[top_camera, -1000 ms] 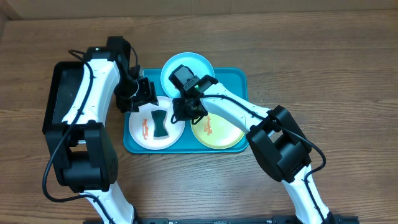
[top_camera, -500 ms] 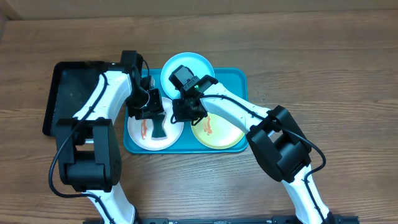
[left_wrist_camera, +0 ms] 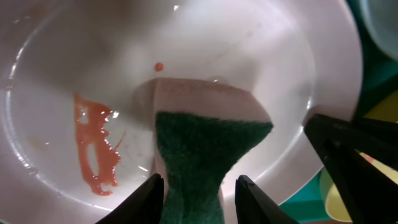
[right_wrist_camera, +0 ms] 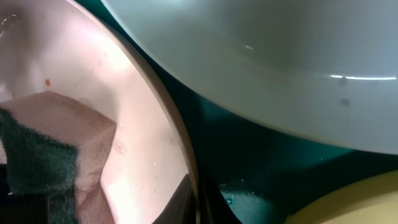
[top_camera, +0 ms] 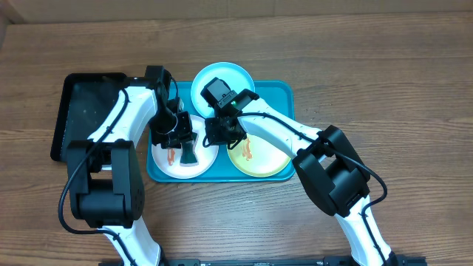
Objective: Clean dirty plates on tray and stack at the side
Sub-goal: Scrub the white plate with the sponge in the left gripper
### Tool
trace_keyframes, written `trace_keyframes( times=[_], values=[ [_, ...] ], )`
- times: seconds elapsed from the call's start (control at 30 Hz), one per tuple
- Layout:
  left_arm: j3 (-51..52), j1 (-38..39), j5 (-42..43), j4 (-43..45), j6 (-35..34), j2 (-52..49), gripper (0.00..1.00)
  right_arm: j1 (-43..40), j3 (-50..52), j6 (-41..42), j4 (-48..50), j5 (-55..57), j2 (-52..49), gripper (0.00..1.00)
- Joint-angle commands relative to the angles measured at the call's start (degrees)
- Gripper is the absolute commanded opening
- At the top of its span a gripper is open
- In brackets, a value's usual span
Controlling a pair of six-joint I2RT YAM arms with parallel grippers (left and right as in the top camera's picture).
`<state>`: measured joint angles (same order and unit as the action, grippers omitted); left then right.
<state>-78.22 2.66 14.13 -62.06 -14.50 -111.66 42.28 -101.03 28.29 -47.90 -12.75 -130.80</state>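
White plate (left_wrist_camera: pixel 249 37), smooth glossy plastic, has its rim pinched in the tightly closed right gripper (right_wrist_camera: pixel 194 202). The left gripper (left_wrist_camera: pixel 200 199) is closing around the narrow waist of a sponge (left_wrist_camera: pixel 205 143), coarse green scourer over pale foam, lying in the plate beside an orange-red smear (left_wrist_camera: pixel 93 149). This plate sits lower left in the teal tray (top_camera: pixel 277 92), a light blue plate (top_camera: pixel 236 77) above it and a smeared yellow-green plate (top_camera: pixel 266 159) to its right.

The white-and-black left arm (top_camera: pixel 122 118) bends inward to its right, and its black two-finger left gripper (left_wrist_camera: pixel 199 193) points down with its fingers (left_wrist_camera: pixel 152 198) narrowly apart. The matching right arm (top_camera: pixel 281 134) stretches to its left, and its right gripper (right_wrist_camera: pixel 198 199) is closed.
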Motion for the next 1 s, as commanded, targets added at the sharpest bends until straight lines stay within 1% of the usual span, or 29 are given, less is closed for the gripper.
trace_keyframes(
  times=[0.0, 0.2, 0.23, 0.27, 0.33, 0.47, 0.57, 0.67, 0.73, 0.77, 0.8, 0.83, 0.87, 0.97],
  values=[
    [1.01, 0.39, -2.29, -0.04, -0.92, -0.55, 0.40, -0.37, -0.96, 0.24, 0.00, -0.46, -1.01, 0.05],
    [2.71, 0.39, -2.29, 2.62, -1.38, -0.55, 0.38, -0.37, -0.96, 0.24, 0.04, -0.46, -1.01, 0.05],
    [2.84, 0.39, -2.27, 2.82, -1.38, -0.55, 0.37, -0.37, -0.96, 0.24, 0.04, -0.44, -1.01, 0.05],
    [2.84, 0.39, -2.27, 2.95, -1.38, -0.55, 0.32, -0.37, -0.96, 0.24, 0.02, -0.44, -1.01, 0.05],
    [2.84, 0.39, -2.29, 3.17, -1.38, -0.55, 0.26, -0.37, -0.96, 0.24, 0.04, -0.46, -1.01, 0.05],
    [2.84, 0.39, -2.54, 4.13, -1.38, -0.55, 0.11, -0.37, -0.96, 0.24, 0.02, -0.44, -1.01, 0.05],
    [2.93, 0.39, -2.73, 4.28, -1.38, -0.55, 0.08, -0.37, -0.96, 0.26, -0.09, -0.44, -1.01, 0.05],
    [3.52, 0.39, -3.65, 4.44, -1.62, -0.55, 0.07, -0.37, -0.96, 0.26, -0.39, -0.44, -1.01, 0.04],
    [4.33, 0.39, -7.76, 5.16, -4.28, -0.55, 0.07, -0.37, -0.96, 0.24, -0.46, -0.44, -1.01, 0.04],
    [5.01, 0.39, -13.31, 5.38, -7.96, -0.55, 0.06, -0.37, -0.96, 0.24, -0.66, -0.44, -1.01, 0.04],
    [5.18, 0.39, -16.74, 5.22, -10.14, -0.55, 0.04, -0.37, -0.96, 0.24, -0.94, -0.44, -1.01, 0.04],
    [5.20, 0.37, -19.47, 4.96, -11.74, -0.55, 0.04, -0.37, -0.96, 0.24, -1.22, -0.44, -1.01, 0.04],
    [5.20, 0.35, -22.36, 4.81, -12.96, -0.55, 0.04, -0.37, -0.96, 0.24, -1.60, -0.42, -1.01, 0.04],
    [5.20, 0.35, -27.85, 4.92, -13.22, -0.55, 0.04, -0.37, -0.96, 0.24, -2.62, -0.39, -1.01, 0.04]
  ],
)
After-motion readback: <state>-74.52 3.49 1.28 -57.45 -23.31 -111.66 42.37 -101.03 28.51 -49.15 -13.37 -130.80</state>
